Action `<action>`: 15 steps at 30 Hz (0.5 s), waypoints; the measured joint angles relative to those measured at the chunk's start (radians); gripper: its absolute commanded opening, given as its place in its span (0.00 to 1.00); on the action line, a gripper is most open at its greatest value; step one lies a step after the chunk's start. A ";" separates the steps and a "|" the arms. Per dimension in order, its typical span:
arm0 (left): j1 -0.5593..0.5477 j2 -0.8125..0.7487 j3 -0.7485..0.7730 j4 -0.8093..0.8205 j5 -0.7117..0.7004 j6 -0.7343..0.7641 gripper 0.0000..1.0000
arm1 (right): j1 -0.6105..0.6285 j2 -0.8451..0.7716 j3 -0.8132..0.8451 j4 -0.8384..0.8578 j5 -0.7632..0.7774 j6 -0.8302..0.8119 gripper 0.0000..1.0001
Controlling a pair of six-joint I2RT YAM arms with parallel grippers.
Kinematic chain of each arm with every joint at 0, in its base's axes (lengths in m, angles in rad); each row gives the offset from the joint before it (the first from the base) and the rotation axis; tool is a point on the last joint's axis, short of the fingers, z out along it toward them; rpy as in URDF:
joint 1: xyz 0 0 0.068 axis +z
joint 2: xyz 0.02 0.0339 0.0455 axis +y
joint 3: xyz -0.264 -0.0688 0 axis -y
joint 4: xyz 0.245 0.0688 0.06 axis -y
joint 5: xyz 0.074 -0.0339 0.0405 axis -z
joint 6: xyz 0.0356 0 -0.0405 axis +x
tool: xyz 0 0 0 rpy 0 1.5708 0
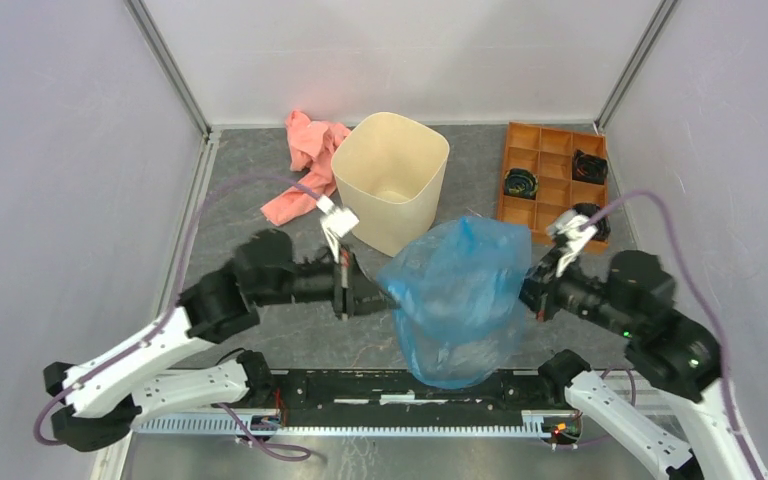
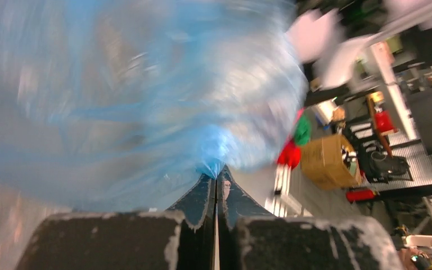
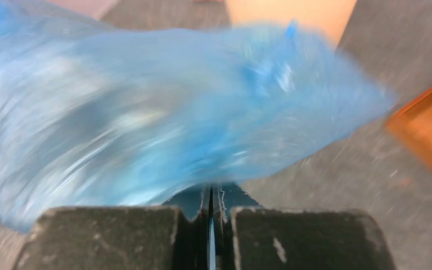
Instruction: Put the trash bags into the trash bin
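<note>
Blue, thin, crinkly translucent plastic bag (image 1: 458, 300) hangs spread between the two arms, just near and right of the upright cream-beige plastic bin (image 1: 392, 228), wholly outside it. We note the left gripper (image 1: 385, 297) pinched tight on the bag's left edge and the right gripper (image 1: 532, 290) clamped on its right edge.

A translucent blue crinkly plastic bag (image 1: 458, 295), a plain cream-beige plastic bin (image 1: 392, 180), a pink-salmon crumpled cloth (image 1: 305, 160), an orange compartment tray (image 1: 550, 180), a speckled grey tabletop (image 1: 240, 180).
</note>
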 measured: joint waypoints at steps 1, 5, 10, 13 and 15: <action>0.000 0.014 0.080 0.020 -0.001 0.017 0.02 | 0.000 0.010 0.056 0.014 0.020 -0.003 0.00; 0.000 0.127 0.387 0.051 -0.028 0.113 0.02 | 0.000 0.084 0.241 0.047 0.129 -0.029 0.00; 0.000 0.300 0.583 0.032 -0.038 0.224 0.02 | 0.000 0.183 0.282 0.051 0.175 -0.069 0.00; 0.004 0.393 0.601 0.003 -0.050 0.261 0.02 | 0.000 0.240 0.294 0.046 0.220 -0.083 0.00; 0.014 0.460 0.600 -0.027 -0.076 0.272 0.02 | 0.004 0.272 0.293 0.033 0.335 -0.087 0.00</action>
